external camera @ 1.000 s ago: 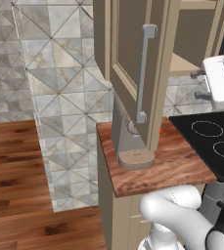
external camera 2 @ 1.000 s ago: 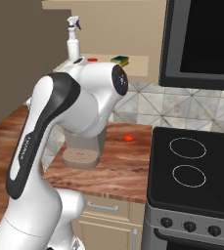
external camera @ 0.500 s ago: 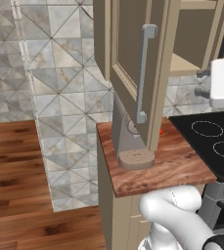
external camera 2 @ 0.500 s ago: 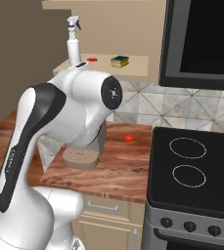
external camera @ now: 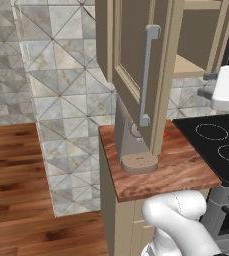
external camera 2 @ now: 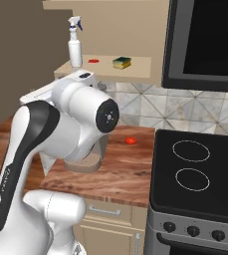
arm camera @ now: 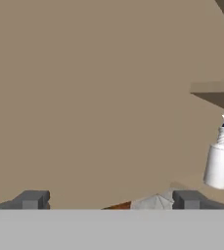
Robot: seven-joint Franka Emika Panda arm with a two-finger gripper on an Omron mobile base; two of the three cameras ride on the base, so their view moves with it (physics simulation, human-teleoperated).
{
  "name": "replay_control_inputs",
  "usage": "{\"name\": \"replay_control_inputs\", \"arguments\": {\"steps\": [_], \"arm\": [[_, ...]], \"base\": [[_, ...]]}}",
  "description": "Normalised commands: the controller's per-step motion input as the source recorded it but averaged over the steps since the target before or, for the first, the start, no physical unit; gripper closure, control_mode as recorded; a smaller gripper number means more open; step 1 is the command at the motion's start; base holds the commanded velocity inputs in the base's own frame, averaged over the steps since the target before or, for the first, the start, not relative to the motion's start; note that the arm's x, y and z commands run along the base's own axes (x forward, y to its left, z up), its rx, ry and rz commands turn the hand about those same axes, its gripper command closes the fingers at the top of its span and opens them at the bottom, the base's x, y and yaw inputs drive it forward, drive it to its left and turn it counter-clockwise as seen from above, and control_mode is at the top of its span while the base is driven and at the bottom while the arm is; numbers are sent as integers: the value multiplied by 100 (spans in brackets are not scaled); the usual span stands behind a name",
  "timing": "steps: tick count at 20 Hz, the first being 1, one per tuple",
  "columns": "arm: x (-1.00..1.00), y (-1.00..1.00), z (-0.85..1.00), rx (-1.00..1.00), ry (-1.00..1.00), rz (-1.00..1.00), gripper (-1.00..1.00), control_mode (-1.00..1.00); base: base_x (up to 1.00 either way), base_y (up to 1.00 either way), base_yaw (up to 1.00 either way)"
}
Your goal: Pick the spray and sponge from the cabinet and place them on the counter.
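Open cabinet (external camera: 136,55): the spray (external camera 2: 74,44) stands upright on its shelf, with the sponge (external camera 2: 121,62) at its 3 o'clock (a small red thing between them). Gripper (arm camera: 108,200) fingers spread, empty, spray at 2 o'clock. Counter (external camera 2: 130,167) lies below.

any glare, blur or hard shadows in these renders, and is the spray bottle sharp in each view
Right base view: flat even light, no glare, the small pale spray bottle and green-and-yellow sponge crisp on the beige cabinet shelf. Hand view: bottle softer-edged, tilted by the camera's roll, near the right edge. Left base view: soft shading under the open cabinet door, no hard shadows.
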Motion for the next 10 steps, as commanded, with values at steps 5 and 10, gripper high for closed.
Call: {"name": "replay_control_inputs", "arguments": {"steps": [5, 10], "arm": [[0, 0, 7, 13, -5, -6, -100, -100], [2, 1, 5, 11, -6, -5, -100, -100]], "base": [[0, 0, 0], [0, 0, 0]]}}
